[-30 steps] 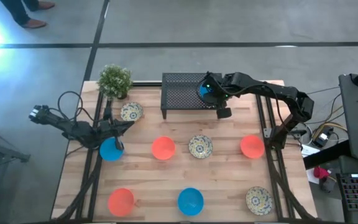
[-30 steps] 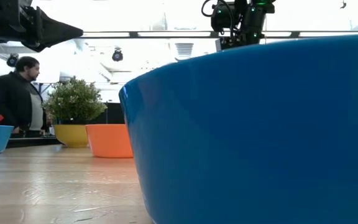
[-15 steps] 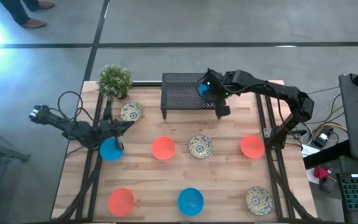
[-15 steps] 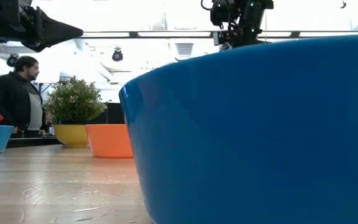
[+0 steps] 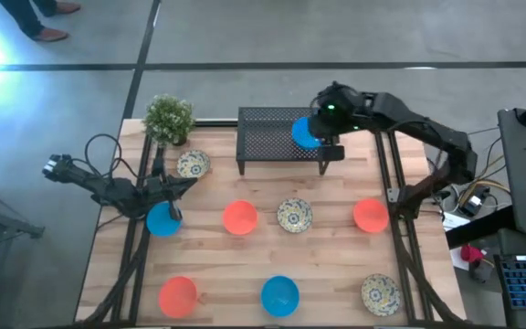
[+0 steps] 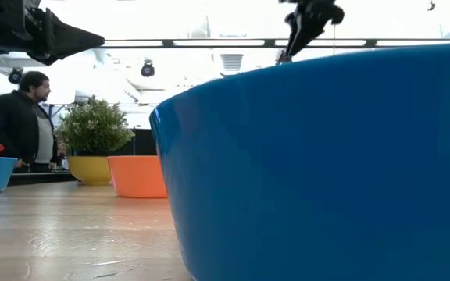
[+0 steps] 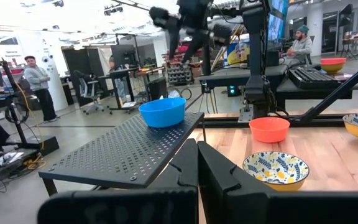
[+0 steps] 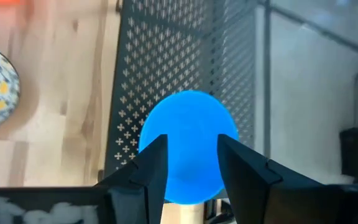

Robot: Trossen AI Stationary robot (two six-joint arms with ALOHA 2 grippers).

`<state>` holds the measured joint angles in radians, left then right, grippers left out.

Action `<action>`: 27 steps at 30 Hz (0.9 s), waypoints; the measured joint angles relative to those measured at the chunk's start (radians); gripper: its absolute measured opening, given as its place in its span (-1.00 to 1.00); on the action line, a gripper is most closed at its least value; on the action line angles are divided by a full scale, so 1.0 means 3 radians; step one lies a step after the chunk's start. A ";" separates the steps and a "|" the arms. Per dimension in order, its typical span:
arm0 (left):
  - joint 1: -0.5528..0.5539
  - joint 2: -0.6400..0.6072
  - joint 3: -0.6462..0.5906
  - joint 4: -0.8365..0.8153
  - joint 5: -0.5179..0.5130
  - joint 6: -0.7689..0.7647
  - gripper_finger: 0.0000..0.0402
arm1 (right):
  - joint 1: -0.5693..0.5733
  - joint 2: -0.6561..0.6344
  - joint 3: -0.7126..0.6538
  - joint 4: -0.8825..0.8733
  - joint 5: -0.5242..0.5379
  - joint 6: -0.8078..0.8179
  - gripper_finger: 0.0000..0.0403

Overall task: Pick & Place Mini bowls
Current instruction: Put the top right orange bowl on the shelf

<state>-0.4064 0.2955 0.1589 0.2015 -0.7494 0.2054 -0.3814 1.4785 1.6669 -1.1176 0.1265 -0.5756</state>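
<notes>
A blue mini bowl [image 5: 304, 132] sits on its base at the right end of the black mesh rack [image 5: 268, 137]; the left wrist view shows this blue bowl [image 7: 162, 112] too. My right gripper [image 8: 191, 140] hovers open above it, fingers apart and clear of it. Two more blue bowls [image 5: 163, 219] [image 5: 279, 295], three orange-red ones [image 5: 239, 217] [image 5: 370, 215] [image 5: 178, 295] and three patterned ones [image 5: 193, 164] [image 5: 294, 216] [image 5: 381, 294] stand on the table. My left gripper [image 5: 183, 185] waits shut near the left patterned bowl.
A potted plant [image 5: 168, 117] stands at the far left corner beside the rack. In the low view a blue bowl [image 6: 326, 172] right before the camera blocks most of the picture. People stand in the room beyond the table. Bare wood lies between the bowl rows.
My right gripper has risen off the rack and still hovers above the blue bowl. The bowl has stayed on the rack's right end and now shows mostly uncovered from above.
</notes>
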 joint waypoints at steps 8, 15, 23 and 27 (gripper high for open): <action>0.0001 0.0000 0.0000 0.0069 0.0011 0.0000 -1.00 | 0.0284 -0.0547 -0.0005 -0.0004 -0.0026 0.0281 -0.33; 0.0001 0.0000 -0.0001 0.0176 0.0048 0.0156 -1.00 | 0.0594 -0.0874 -0.0124 -0.0004 -0.0029 0.0497 -0.37; 0.0002 0.0098 0.0335 -0.0082 0.0025 0.0177 -1.00 | 0.0736 -0.1115 -0.0281 -0.0019 -0.0050 0.0682 -0.34; 0.0002 0.0305 0.0684 -0.0509 -0.0133 0.0024 -1.00 | 0.0736 -0.1175 -0.0308 -0.0012 -0.0264 0.0736 -0.34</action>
<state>-0.4057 0.3870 0.3642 0.0489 -0.7893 0.2125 -0.1608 1.1261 1.5745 -1.1212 0.0471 -0.3547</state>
